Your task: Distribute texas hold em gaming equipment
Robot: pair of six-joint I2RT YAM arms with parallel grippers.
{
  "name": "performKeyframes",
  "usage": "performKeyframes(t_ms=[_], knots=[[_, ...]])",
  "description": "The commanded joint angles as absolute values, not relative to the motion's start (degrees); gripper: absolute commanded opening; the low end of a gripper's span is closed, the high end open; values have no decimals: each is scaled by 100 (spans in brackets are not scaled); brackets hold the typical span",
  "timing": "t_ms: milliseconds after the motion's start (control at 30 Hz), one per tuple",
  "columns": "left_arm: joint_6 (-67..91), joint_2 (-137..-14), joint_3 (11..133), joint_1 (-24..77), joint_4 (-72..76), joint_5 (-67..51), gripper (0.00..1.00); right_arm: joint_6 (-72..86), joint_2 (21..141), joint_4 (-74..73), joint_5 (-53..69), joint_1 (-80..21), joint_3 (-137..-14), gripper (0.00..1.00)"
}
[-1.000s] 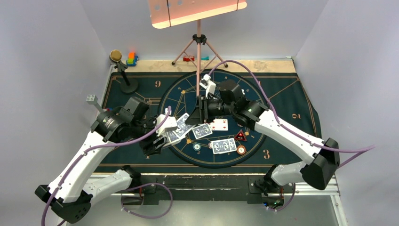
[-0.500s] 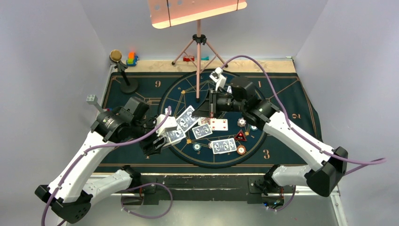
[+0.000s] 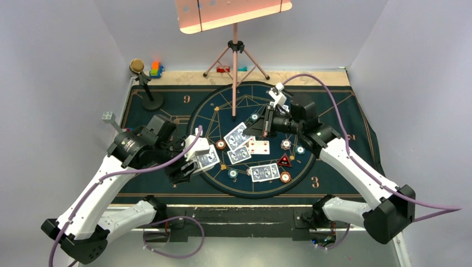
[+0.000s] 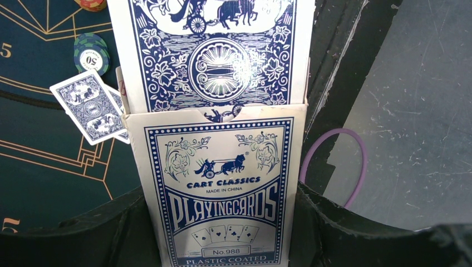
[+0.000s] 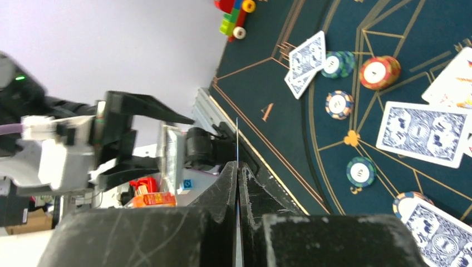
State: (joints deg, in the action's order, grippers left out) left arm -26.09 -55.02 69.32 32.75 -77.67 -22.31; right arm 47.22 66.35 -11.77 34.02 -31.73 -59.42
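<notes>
Left arm bent low over the near desk edge, left claw (image 3: 192,164) clamped on the card box (image 4: 220,189); right arm stretched forward, right claw (image 3: 260,127) pointing left, pinched on one playing card (image 3: 236,135).

Soft even light, sharp focus

The mat (image 3: 362,111) is dark navy with gold lines, each face-down playing card (image 3: 264,172) and the card box (image 4: 217,189) blue-and-white scrollwork, the triangular marker (image 3: 284,161) red-edged black, the chip (image 3: 285,177) by its front edge seemingly orange.
</notes>
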Motion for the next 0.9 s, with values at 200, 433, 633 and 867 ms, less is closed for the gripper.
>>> performKeyframes(t_ms=[200,433,633,867], knots=[[-2648,-5520,6891,3250,-7674,-2710,0,4220,7914,-664,2669,-3128,-5269,0],[-2795,-5758,6471,3256,-7329,-2971,0,4149,8985,-202,2524,-3124,-5403,0],[-2872,-5915,6401,3256,-7192,-3064,0,3995,9472,-264,2268,-3127,-5415,0],[-2839,-5857,6423,3255,-7168,-3124,0,3824,9059,-1067,1619,-3135,-5451,57]])
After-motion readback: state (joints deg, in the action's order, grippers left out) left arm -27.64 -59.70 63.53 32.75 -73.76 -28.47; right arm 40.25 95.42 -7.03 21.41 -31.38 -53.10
